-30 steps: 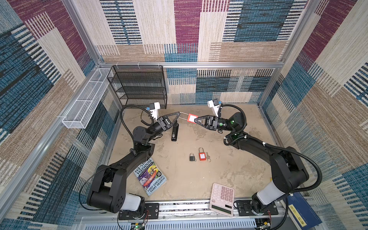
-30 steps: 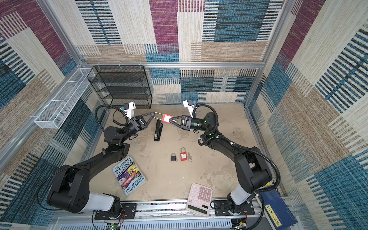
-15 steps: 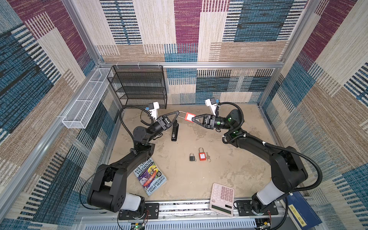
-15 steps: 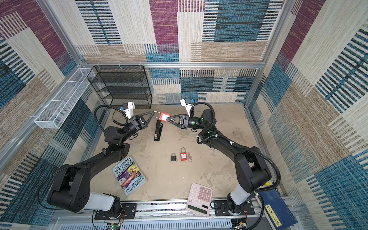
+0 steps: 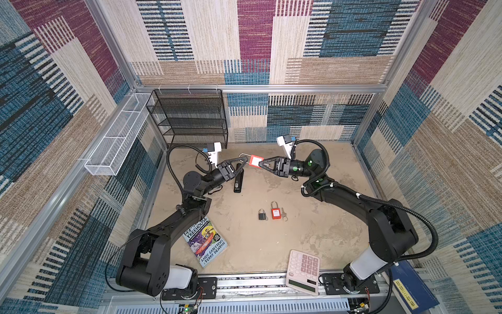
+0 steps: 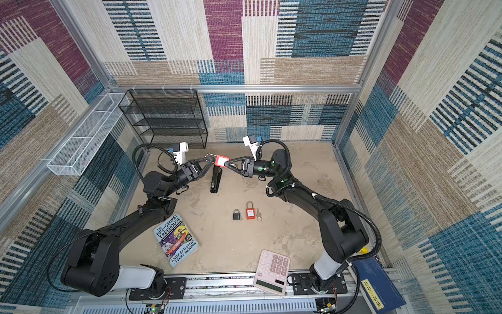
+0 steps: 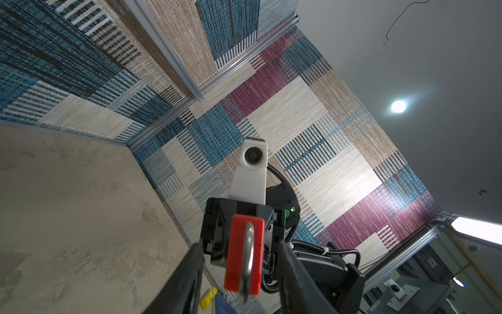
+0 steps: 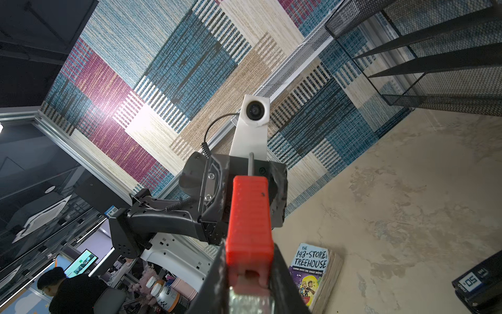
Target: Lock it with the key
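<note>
padlock up in the air between the two arms, left jaws slack

from where i stand the red padlock (image 5: 256,161) hangs over the back of the table (image 5: 244,244), between the two arms. the right gripper (image 5: 263,163) is pinched tight on its base end. a bit of pale metal (image 8: 250,300) shows between those fingers, maybe a key, but i can't tell. the left gripper (image 5: 245,164) faces it with its jaws about half open. its fingers (image 7: 190,274) flank the shackle (image 7: 248,252) with a gap on each side and grip nothing.

it looks to me like the closing step, with the body steadied so the shackle can seat. whether it is fully home i can't make out. the next move calls for a turn of the key: one gripper holding the body firm, the other lined up straight with the keyhole.

counting:
- three padlocks: the held one, plus a second red one (image 5: 275,212) and a black one (image 5: 262,215) side by side on the table
- one loose key (image 5: 284,214) just beside the second red one
- one book (image 5: 205,242)
- one calculator (image 5: 303,267)
- one stapler (image 5: 238,182)
- one black wire shelf (image 5: 190,117)
- one white wire basket (image 5: 114,146)
</note>
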Available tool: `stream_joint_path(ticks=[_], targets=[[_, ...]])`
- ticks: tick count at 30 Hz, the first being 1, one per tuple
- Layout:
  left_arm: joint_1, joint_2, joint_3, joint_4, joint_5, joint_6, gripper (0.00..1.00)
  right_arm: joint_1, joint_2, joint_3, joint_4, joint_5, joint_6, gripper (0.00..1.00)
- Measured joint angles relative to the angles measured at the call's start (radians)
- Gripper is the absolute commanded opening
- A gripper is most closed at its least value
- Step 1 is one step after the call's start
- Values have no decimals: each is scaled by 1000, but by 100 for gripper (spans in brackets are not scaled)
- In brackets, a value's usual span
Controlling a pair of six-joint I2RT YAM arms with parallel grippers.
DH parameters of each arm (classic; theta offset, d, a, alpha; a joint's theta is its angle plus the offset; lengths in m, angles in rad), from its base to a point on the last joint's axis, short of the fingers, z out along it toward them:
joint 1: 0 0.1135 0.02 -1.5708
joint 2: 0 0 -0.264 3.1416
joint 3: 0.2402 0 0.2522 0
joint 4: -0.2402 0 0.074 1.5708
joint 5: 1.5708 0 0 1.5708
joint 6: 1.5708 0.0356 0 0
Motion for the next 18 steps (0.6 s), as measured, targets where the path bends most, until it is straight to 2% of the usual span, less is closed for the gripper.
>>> stream_joint_path(ticks=[5, 12, 14, 18], targets=[[-2, -23, -3, -42, 6, 34, 48, 10, 29, 19, -4, 2, 5, 8], [-6, -29, -3, -71, 8, 47, 42, 31, 59, 40, -9, 8, 16, 8], [-7, -28, -3, -74, 8, 52, 37, 34, 64, 46, -9, 8, 22, 8], [-8, -27, -3, -84, 8, 57, 18, 39, 66, 51, -3, 1, 24, 9]])
